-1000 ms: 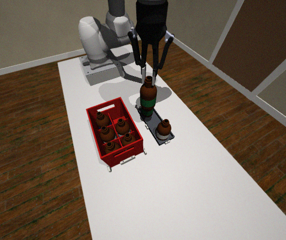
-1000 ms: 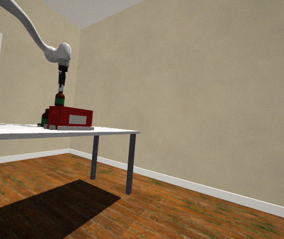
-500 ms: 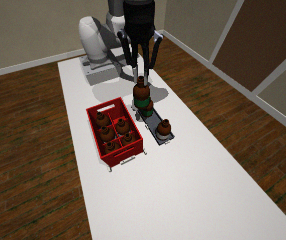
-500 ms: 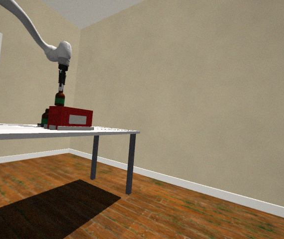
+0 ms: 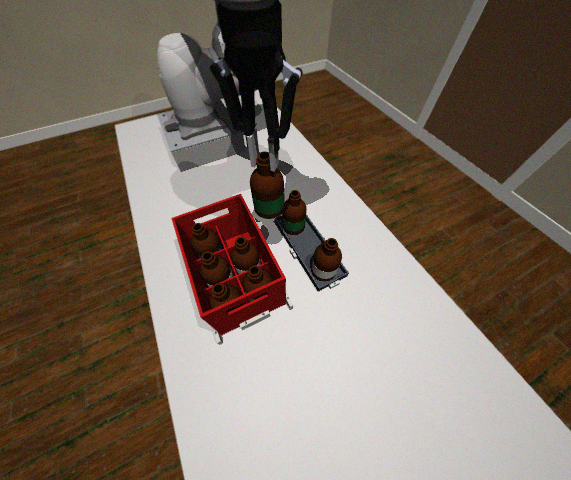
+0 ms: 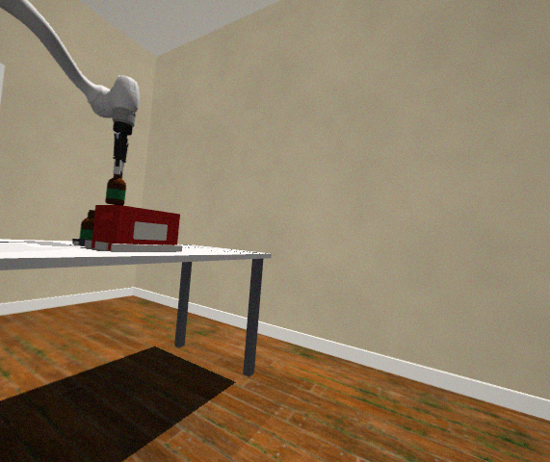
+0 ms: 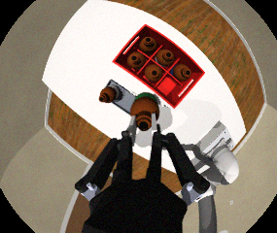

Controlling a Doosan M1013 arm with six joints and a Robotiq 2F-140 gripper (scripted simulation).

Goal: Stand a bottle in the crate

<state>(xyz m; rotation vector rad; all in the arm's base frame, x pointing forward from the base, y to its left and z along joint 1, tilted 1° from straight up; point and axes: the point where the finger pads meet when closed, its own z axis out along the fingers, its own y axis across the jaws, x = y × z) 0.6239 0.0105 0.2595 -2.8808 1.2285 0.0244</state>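
Observation:
My gripper point(image 5: 263, 164) point(image 6: 117, 173) point(image 7: 144, 120) is shut on the neck of a brown bottle with a green label point(image 5: 266, 187) point(image 6: 116, 192) point(image 7: 144, 108). It holds the bottle upright in the air, beside the crate and above its rim height. The red crate point(image 5: 274, 295) point(image 6: 108, 223) point(image 7: 175, 103) stands level, with several bottles in its cells. One cell point(image 7: 167, 85), at the end toward the robot base and on the tray side, is empty. On the dark tray point(image 5: 303, 249) point(image 7: 123, 100) stand a green-labelled bottle point(image 5: 294, 209) point(image 6: 87, 226) and a grey-labelled bottle point(image 5: 327, 255) point(image 7: 108, 94), both upright.
The arm's white base point(image 5: 200, 152) point(image 7: 216, 138) stands at the table's far end in the top view. Small pale brackets point(image 5: 255, 319) sit around the crate and tray. The crate's walls and dividers rise around the bottles in it.

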